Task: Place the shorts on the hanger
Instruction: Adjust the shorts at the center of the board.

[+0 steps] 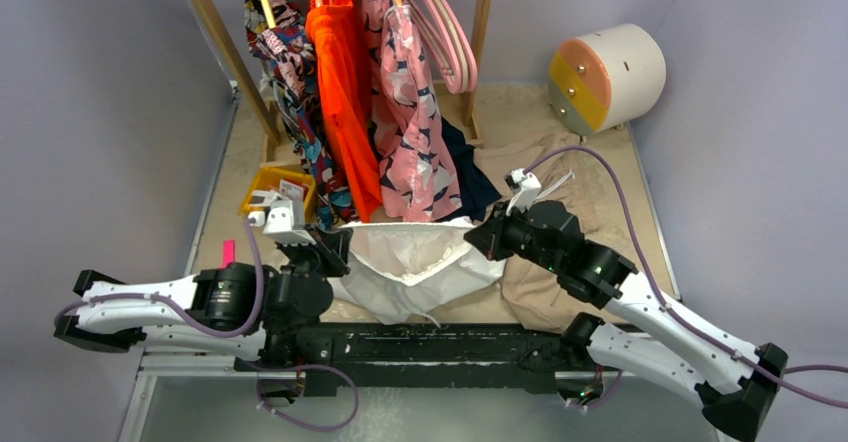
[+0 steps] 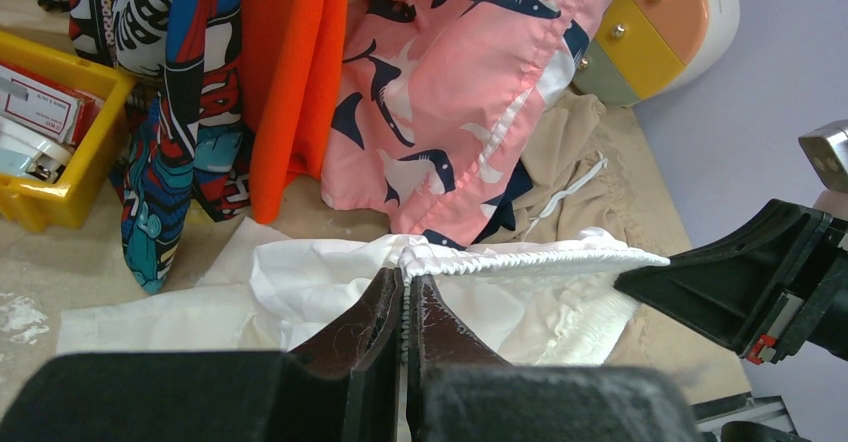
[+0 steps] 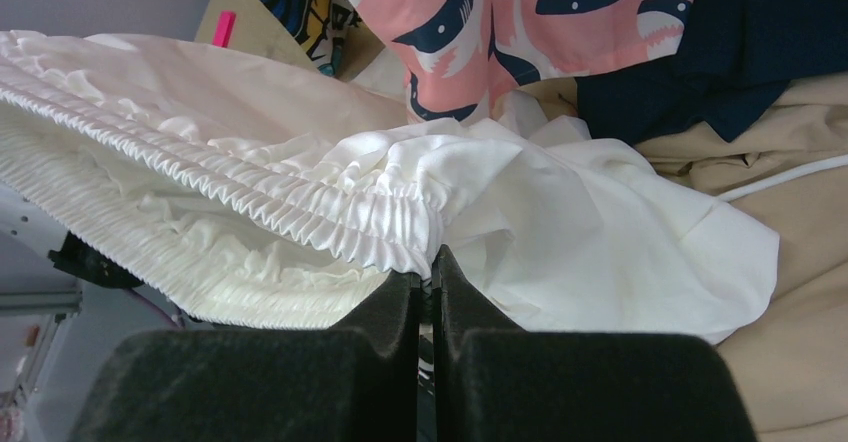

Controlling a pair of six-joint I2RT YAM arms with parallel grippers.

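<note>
The white shorts [image 1: 410, 262] are stretched by their gathered waistband between my two grippers, low over the table near its front edge. My left gripper [image 1: 345, 244] is shut on the left end of the waistband [image 2: 405, 262]. My right gripper [image 1: 480, 237] is shut on the right end [image 3: 430, 252]. The legs of the shorts sag onto the table below. In the left wrist view the right gripper [image 2: 740, 277] shows at the far end of the taut waistband. Pink hangers [image 1: 445, 32] hang on the rack at the back, apart from both grippers.
A wooden rack [image 1: 220, 42] holds a patterned garment, an orange garment [image 1: 340, 72] and a pink shark-print garment [image 1: 405, 112]. A tan garment [image 1: 560, 282] lies at the right. A yellow bin [image 1: 270, 187], a pink clip [image 1: 227, 252] and a round drum [image 1: 605, 72] stand around.
</note>
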